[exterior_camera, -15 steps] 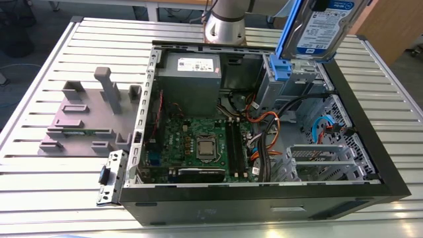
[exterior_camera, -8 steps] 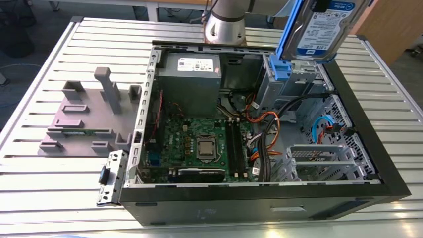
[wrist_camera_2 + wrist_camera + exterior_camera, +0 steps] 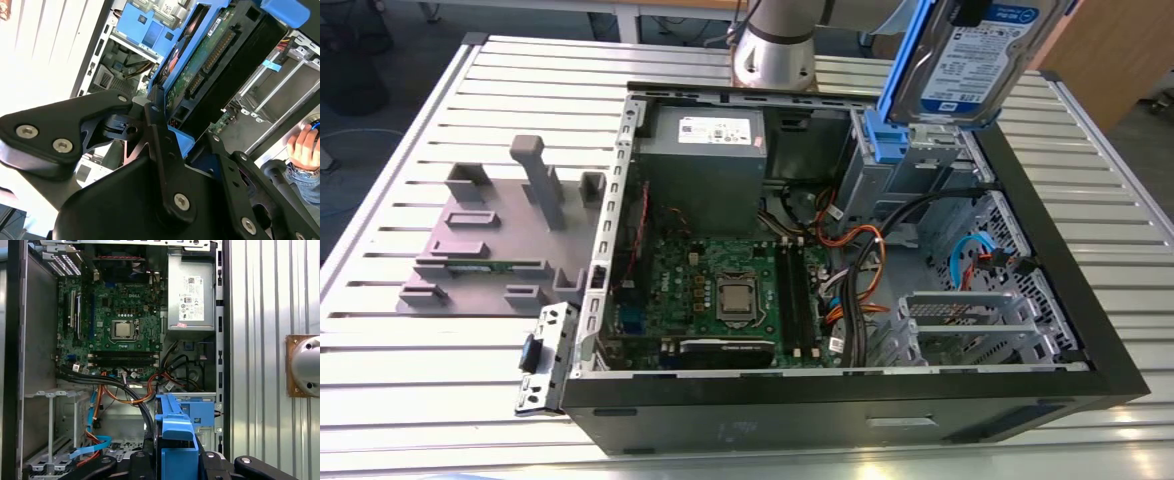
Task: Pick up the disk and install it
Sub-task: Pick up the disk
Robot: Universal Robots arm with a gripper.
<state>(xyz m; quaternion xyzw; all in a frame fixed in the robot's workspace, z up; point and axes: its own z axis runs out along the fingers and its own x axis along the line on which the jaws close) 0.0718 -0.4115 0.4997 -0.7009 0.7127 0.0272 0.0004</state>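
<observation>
One disk [image 3: 971, 50], clenched on end in the gripper [image 3: 181, 131], long axis near upright; blue drive bay [image 3: 886, 150] close below.

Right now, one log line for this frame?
pincer: shut on disk | disk: aloft, tilted, over open case | installed: no

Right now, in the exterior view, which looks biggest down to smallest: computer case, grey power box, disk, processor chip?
1. computer case
2-3. grey power box and disk: too alike to rank, the disk being partly cropped
4. processor chip
</observation>
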